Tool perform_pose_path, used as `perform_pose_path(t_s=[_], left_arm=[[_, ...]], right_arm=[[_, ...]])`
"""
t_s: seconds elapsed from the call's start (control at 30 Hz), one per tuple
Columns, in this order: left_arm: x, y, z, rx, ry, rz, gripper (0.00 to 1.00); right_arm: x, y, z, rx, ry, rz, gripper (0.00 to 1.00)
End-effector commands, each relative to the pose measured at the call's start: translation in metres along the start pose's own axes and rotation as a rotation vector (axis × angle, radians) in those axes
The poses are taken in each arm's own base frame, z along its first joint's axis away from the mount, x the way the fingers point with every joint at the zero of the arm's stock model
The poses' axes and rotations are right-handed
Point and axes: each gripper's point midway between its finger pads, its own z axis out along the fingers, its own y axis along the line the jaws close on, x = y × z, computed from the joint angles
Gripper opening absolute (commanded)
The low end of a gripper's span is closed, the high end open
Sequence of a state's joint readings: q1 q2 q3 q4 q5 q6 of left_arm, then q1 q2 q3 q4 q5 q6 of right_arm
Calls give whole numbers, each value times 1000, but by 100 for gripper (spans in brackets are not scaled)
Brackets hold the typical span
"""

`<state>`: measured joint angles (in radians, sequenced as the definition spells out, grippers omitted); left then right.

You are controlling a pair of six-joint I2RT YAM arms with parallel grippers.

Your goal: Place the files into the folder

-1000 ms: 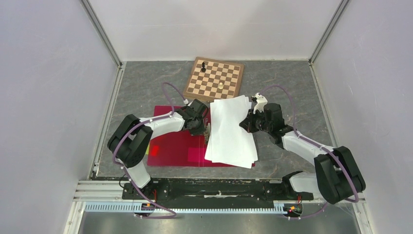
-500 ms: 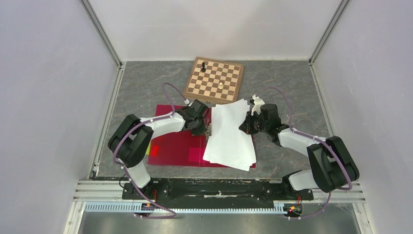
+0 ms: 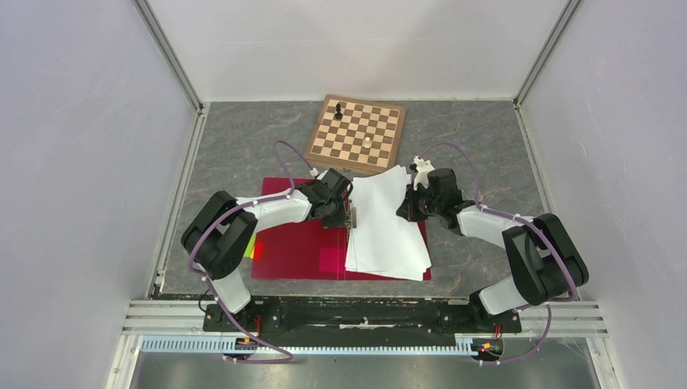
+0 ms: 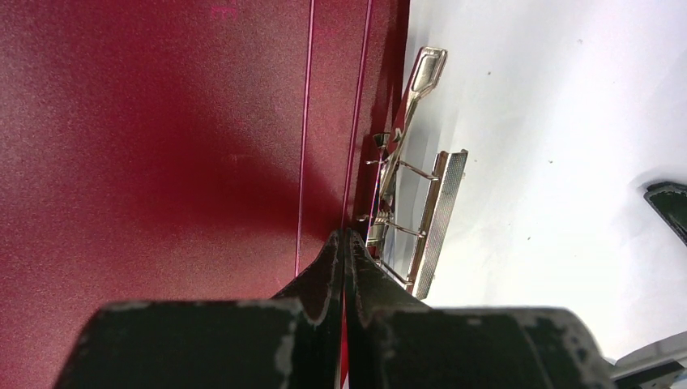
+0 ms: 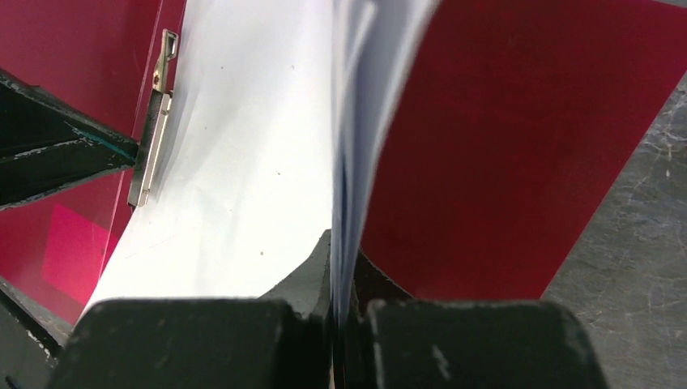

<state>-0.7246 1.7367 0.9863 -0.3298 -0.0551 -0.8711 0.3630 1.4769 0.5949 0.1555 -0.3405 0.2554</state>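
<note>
Right gripper [image 5: 340, 243] pinches the files [image 5: 243, 162] by their edge over the open folder [image 4: 162, 146]; left gripper [image 4: 343, 239], closed, sits beside its clip [image 4: 437, 211].

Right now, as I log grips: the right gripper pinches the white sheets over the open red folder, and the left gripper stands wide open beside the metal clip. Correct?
Not quite. The left gripper is shut, its fingers pressed together beside the metal clip, as the left wrist view shows. The rest is right: the right gripper pinches the white sheets over the open red folder.
</note>
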Motion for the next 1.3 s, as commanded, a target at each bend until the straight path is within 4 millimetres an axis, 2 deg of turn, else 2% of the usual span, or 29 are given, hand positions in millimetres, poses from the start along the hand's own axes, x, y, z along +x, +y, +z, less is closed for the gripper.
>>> perform_pose_path(t_s=[0.0, 0.17, 0.2, 0.33, 0.47, 0.6, 0.67, 0.8, 0.9, 1.07, 1.27], left_arm=[[17, 16, 5, -73, 20, -46, 2], [13, 22, 4, -109, -6, -69, 2], [13, 23, 4, -113, -9, -75, 2], [11, 23, 3, -115, -14, -87, 2], [11, 21, 3, -107, -13, -84, 2], [8, 14, -1, -75, -12, -50, 5], [4, 8, -5, -55, -19, -31, 11], [-3, 2, -19, -33, -31, 13, 31], [-3, -1, -32, -6, -29, 48, 38], [9, -4, -50, 38, 4, 112, 39], [38, -5, -48, 45, 52, 153, 26]], right_arm=[[-13, -1, 3, 20, -4, -45, 1], [-13, -12, -6, 94, 2, -57, 51], [-13, -14, -7, 108, 6, -59, 59], [-14, -21, -10, 154, 16, -57, 76], [-9, -41, -19, 277, 57, -27, 91], [-10, -53, -30, 333, 48, 4, 98], [-9, -57, -34, 344, 54, 15, 98], [-8, -57, -40, 342, 49, 23, 98], [-8, -51, -46, 323, 44, 30, 98], [11, -37, -53, 254, 53, 67, 98], [40, -28, -59, 223, 68, 89, 98]])
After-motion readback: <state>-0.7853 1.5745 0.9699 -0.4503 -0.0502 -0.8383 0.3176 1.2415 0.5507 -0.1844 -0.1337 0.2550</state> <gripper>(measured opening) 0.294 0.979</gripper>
